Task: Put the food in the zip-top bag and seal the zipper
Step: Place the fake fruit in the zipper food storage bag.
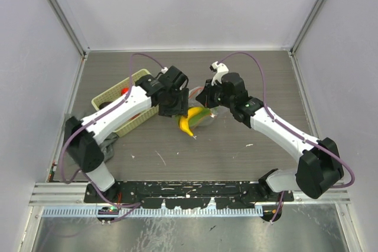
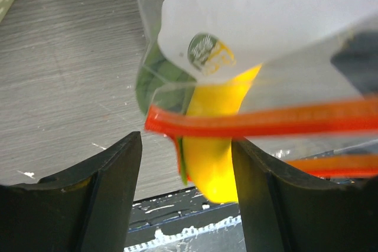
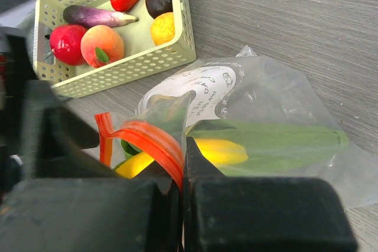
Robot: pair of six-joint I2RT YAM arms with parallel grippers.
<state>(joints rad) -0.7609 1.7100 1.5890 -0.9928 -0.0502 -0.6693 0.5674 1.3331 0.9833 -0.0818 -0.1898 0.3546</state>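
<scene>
the right gripper (image 3: 182, 172) has its fingers pinched together on the zipper (image 3: 155, 140) at the mouth of the zip-top bag (image 3: 277, 95). the left gripper (image 2: 184, 146) stands wide, a finger on either side of the banana (image 2: 215, 163), clamping nothing that i can see. the banana's tip pokes out past the strip toward 7 o'clock in the top view, and the long green vegetable (image 3: 277, 140) lies inside.

the step, i judge, is seating the banana. hold the pinched lip high and taut and nudge the banana in along its curve, without squeezing the strip shut around it. more food (image 3: 101, 45) waits in the basket (image 3: 136, 69), at 9 o'clock of the bag.

the forearms reach in from 7 and 5 o'clock, wrists bent down, meeting over the middle of the table (image 1: 236, 146).
</scene>
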